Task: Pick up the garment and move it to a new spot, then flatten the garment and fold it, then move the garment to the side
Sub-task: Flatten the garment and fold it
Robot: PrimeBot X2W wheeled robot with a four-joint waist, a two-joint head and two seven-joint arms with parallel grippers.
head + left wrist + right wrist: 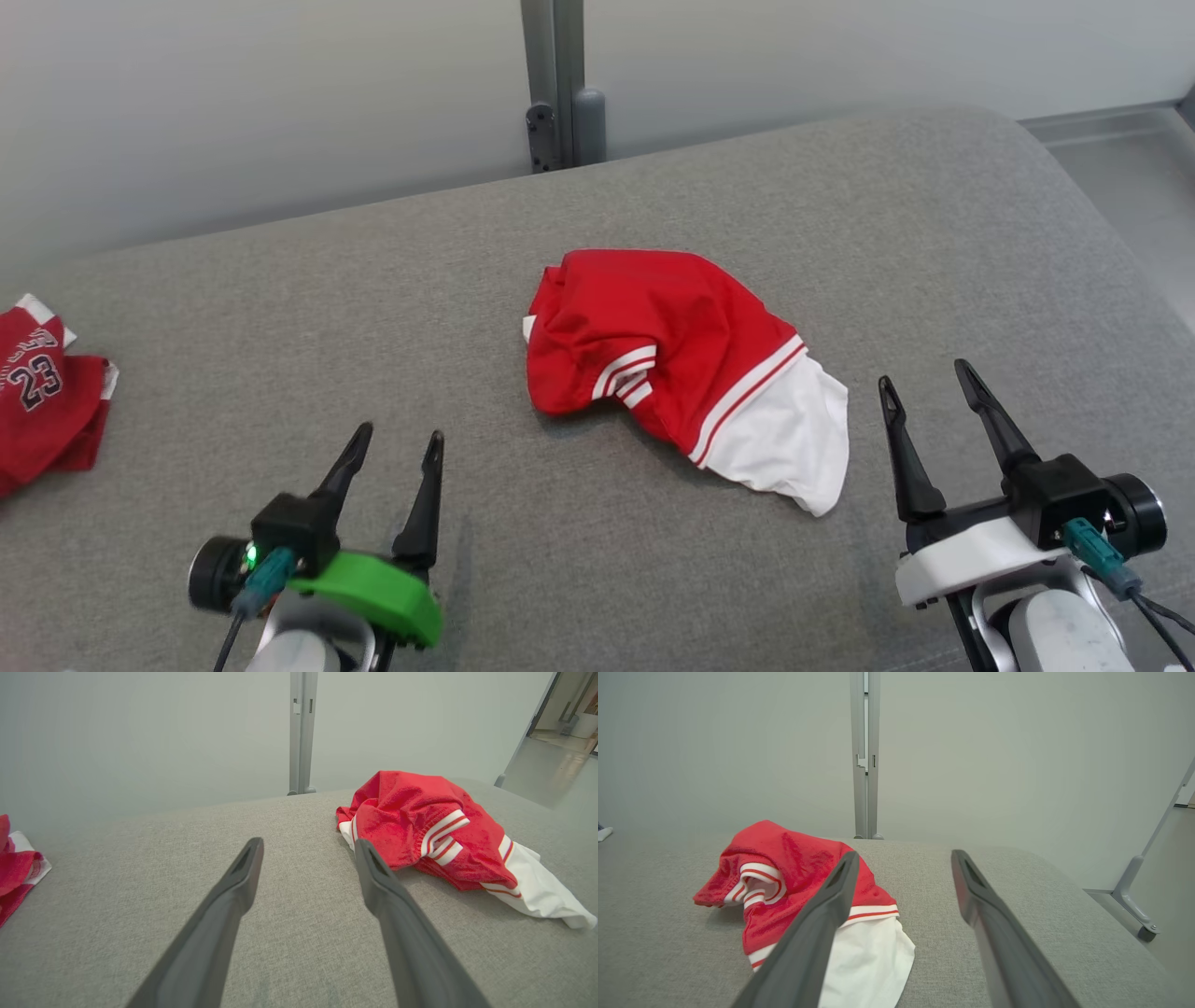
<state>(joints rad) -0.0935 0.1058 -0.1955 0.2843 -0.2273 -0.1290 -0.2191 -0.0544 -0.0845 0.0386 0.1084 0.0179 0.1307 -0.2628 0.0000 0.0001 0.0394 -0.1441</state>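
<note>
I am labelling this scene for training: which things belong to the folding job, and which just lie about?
For the job: red-and-white garment, crumpled; left gripper, open; right gripper, open.
Lying about: red jersey marked 23, far left; grey post behind.

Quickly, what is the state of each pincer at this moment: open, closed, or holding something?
Left pincer: open, holding nothing.
Right pincer: open, holding nothing, beside the crumpled red and white fabric garment, not touching it.

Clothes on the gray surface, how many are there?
2. A crumpled red and white garment lies in the middle; a red jersey numbered 23 lies at the far left, partly cut off.
</note>
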